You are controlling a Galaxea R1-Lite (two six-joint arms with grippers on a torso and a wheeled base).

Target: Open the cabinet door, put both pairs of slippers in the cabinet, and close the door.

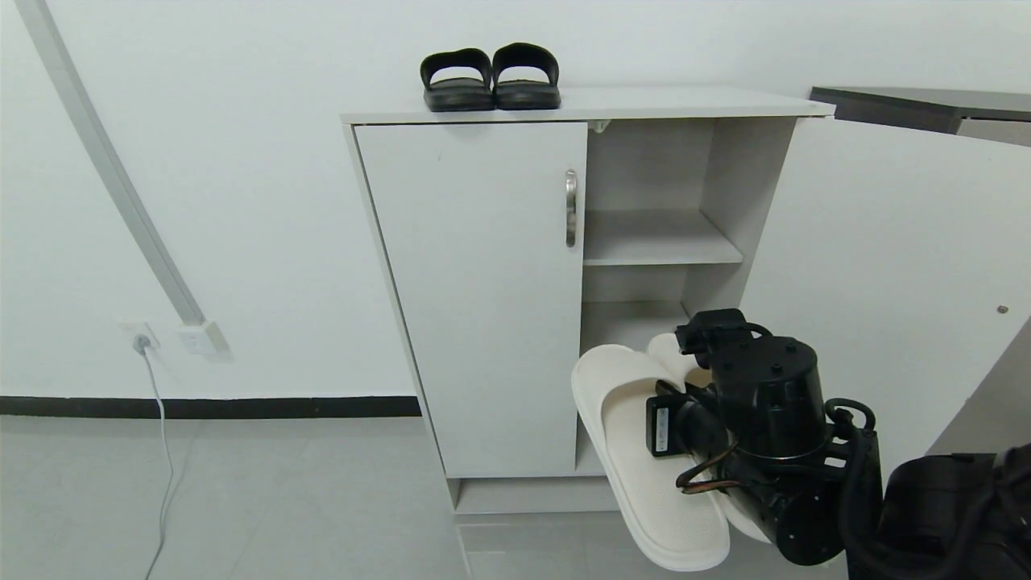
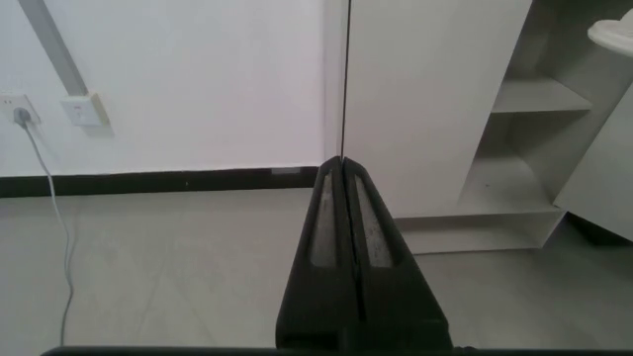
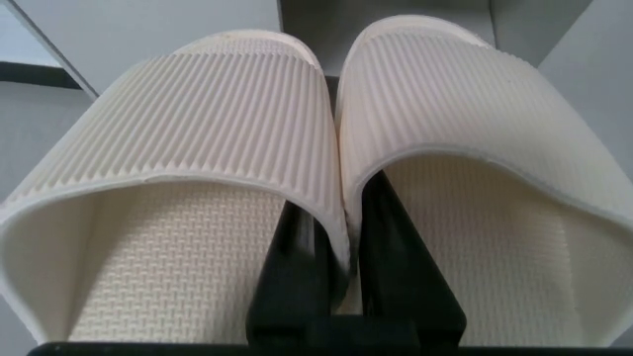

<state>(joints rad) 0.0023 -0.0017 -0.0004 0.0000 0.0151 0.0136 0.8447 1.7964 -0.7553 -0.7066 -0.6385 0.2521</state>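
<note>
The cabinet (image 1: 693, 102) is standing against the wall with its right door (image 1: 886, 266) swinging wide open and its left door (image 1: 475, 298) sitting shut, the metal handle (image 1: 570, 208) running upright along its inner edge. Inside the open half, an upper shelf (image 1: 656, 238) and a lower shelf (image 1: 624, 322) are showing. The black slippers (image 1: 490, 78) are sitting side by side on the cabinet top, above the shut door, with their open ends facing into the room.

The right gripper (image 3: 343, 262) is holding the white slippers (image 1: 644, 451) off the floor in front of the open half. Its dark fingers (image 3: 297, 267) are pinching the two inner side walls together under the ribbed straps. The left gripper (image 2: 342, 173) is hanging over the floor tiles on the shut-door side, its fingers pressing flat against each other with nothing between them.

The open door is standing just beyond the right arm. A wall socket (image 1: 141, 338) with a pale cable (image 1: 161, 451) trailing down to the floor is sitting well off to the left, under a grey strip (image 1: 105, 161) slanting down the wall.

The white pair is hanging side by side, the textured insoles facing up and back toward the robot. Its long axis is slanting, toes up toward the lower compartment and heels down toward the floor. Whether the toes are already past the cabinet's front edge, I cannot tell.
</note>
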